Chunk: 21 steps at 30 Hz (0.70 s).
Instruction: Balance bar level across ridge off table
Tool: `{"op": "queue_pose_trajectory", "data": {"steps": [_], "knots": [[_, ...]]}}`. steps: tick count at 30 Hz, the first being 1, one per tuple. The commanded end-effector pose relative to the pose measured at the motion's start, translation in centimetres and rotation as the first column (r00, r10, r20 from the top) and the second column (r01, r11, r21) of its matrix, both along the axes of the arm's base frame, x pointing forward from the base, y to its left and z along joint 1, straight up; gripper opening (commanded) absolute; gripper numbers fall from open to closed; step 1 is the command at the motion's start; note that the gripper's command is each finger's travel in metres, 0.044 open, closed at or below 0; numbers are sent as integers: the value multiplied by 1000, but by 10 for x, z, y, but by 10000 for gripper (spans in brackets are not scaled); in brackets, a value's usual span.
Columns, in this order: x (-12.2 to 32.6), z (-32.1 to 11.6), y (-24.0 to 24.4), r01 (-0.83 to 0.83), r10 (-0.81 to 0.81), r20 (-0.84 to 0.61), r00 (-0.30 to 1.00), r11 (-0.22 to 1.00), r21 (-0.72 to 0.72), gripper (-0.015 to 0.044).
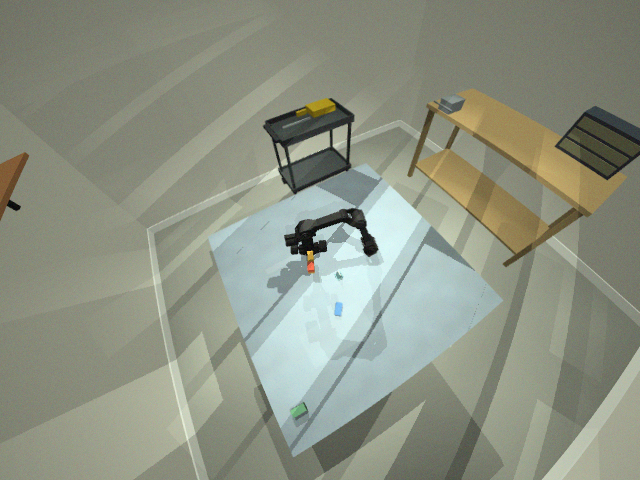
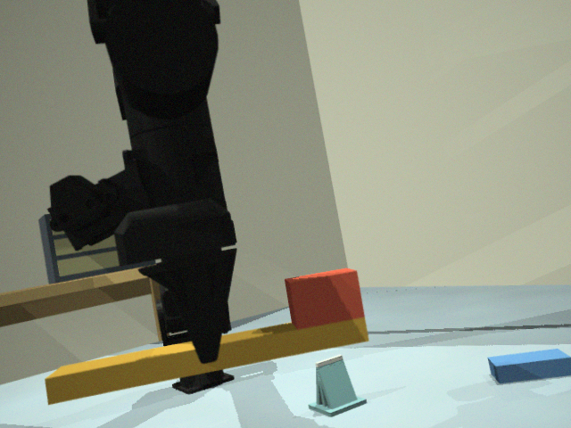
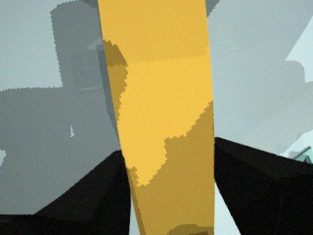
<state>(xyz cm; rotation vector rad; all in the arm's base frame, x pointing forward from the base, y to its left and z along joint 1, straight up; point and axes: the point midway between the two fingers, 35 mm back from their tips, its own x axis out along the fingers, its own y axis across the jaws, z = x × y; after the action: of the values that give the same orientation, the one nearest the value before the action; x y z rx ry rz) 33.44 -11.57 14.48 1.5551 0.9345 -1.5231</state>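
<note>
The yellow bar (image 1: 310,255) (image 2: 258,342) (image 3: 161,88) is held up off the table, with a red block (image 1: 310,267) (image 2: 325,301) on top of one end. My gripper (image 2: 207,353) (image 3: 167,155) is shut on the bar, one finger at each side, between its plain end and the block. The bar slants in the exterior view; I cannot tell if it is level. The teal ridge (image 1: 339,275) (image 2: 338,384) (image 3: 305,156) stands upright on its base plate, apart from the bar, to the right of the bar in the top view. Nothing rests on the ridge.
A blue block (image 1: 338,308) (image 2: 533,366) lies beyond the ridge, to its right in the exterior view. A green block (image 1: 298,410) lies near the table's far corner from the arm. A dark cart (image 1: 315,167) and a wooden workbench (image 1: 509,144) stand off the table.
</note>
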Motion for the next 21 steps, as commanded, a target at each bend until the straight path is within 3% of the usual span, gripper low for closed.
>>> {"op": "queue_pose_trajectory", "data": {"steps": [1,11,21], "knots": [[-3,4,5,-133,133,5,991,991,-10,0],[-8,5,18,-507,507,-2,862,862,-19,0],[-12,6,30,-801,801,-12,598,598,-24,0]]}}
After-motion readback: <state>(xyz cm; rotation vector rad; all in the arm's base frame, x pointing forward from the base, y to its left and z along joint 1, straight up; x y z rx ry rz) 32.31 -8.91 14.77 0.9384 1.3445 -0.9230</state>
